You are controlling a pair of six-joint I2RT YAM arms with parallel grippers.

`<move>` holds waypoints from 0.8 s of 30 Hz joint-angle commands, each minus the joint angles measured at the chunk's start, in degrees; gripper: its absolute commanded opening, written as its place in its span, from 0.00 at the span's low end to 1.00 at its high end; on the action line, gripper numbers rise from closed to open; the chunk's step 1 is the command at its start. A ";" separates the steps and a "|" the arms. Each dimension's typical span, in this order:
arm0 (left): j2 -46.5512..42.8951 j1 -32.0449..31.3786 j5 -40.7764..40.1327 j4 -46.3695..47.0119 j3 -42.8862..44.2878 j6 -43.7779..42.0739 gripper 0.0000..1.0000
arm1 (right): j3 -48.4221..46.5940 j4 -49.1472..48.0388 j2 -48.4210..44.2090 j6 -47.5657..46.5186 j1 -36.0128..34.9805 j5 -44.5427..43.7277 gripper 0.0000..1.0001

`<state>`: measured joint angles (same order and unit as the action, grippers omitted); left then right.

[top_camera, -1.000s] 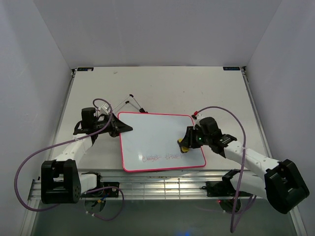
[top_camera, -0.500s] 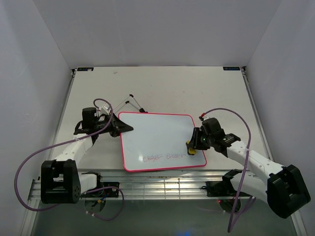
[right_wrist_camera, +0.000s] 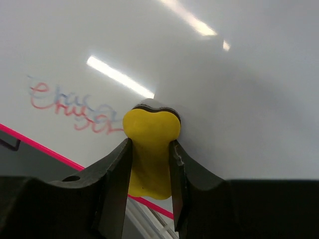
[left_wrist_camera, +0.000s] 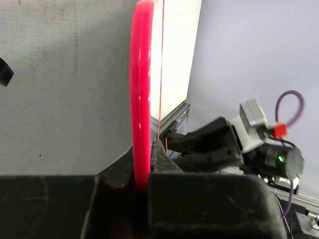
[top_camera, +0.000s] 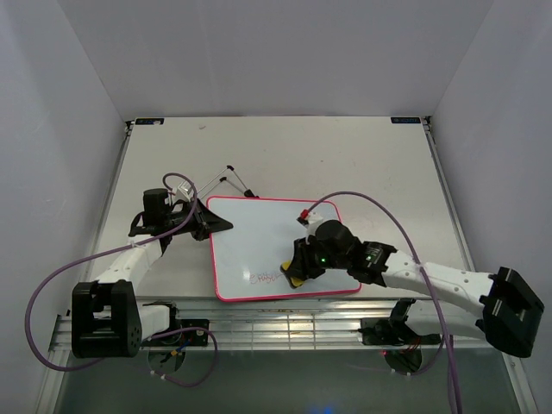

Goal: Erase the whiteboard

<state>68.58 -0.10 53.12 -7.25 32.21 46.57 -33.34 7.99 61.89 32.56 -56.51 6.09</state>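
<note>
The whiteboard (top_camera: 276, 237) with its pink-red frame is tilted mid-table, its left side held up off the table. Red-blue writing (top_camera: 264, 278) remains near its front left edge and shows in the right wrist view (right_wrist_camera: 70, 107). My right gripper (top_camera: 296, 274) is shut on the yellow eraser (right_wrist_camera: 149, 149), whose dark felt face presses on the board just right of the writing. My left gripper (top_camera: 217, 224) is shut on the board's left frame edge (left_wrist_camera: 141, 99), which runs between its jaws in the left wrist view.
A thin silver-grey folding stand (top_camera: 226, 178) with black ends lies on the table behind the board's left corner. The metal rail (top_camera: 276, 323) runs along the near edge in front of the board. White walls enclose the table on three sides.
My right gripper swept the eraser leftward along the board's front edge from near the right side to the middle. The right part of the writing is gone. The left arm has not moved.
</note>
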 commanded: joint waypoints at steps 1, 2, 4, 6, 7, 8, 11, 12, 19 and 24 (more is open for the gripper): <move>-0.81 -0.08 -12.08 1.27 0.75 -3.50 0.00 | -4.96 -2.99 7.36 0.49 -6.94 -1.42 0.20; -0.73 -0.08 -12.17 1.27 0.75 -3.50 0.00 | -7.59 -2.54 9.46 0.14 -7.82 -1.86 0.20; -0.64 -0.08 -11.99 1.27 0.84 -3.59 0.00 | -9.28 1.65 10.71 -0.30 -9.23 -4.93 0.20; -0.64 -0.08 -11.99 1.27 0.84 -3.67 0.00 | -8.50 4.83 10.10 0.57 -8.45 -10.35 0.21; -0.72 -0.08 -11.90 1.18 0.84 -3.68 0.00 | -7.19 5.97 9.31 1.36 -7.31 -10.83 0.20; -0.90 -0.08 -11.99 1.09 0.84 -3.76 0.00 | -5.52 7.64 6.78 2.07 -5.91 -10.66 0.21; -1.08 -0.08 -12.08 0.92 0.84 -3.85 0.00 | 3.44 11.15 0.37 3.30 3.75 -8.20 0.21; -1.08 -0.08 -12.08 0.92 0.75 -3.94 0.00 | 6.16 13.00 -0.97 3.39 8.39 -9.59 0.20; -0.82 -0.08 -12.17 1.18 0.84 -3.59 0.00 | 6.62 9.38 -4.14 0.49 9.50 -3.92 0.19; -0.99 -0.08 -12.61 1.01 0.58 -3.68 0.00 | -1.79 -1.04 2.78 -1.34 -3.65 -3.09 0.19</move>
<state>68.66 -0.01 52.99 -7.22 32.21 46.61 -30.63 11.40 59.31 33.74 -51.64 -2.87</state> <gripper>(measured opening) 0.135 0.384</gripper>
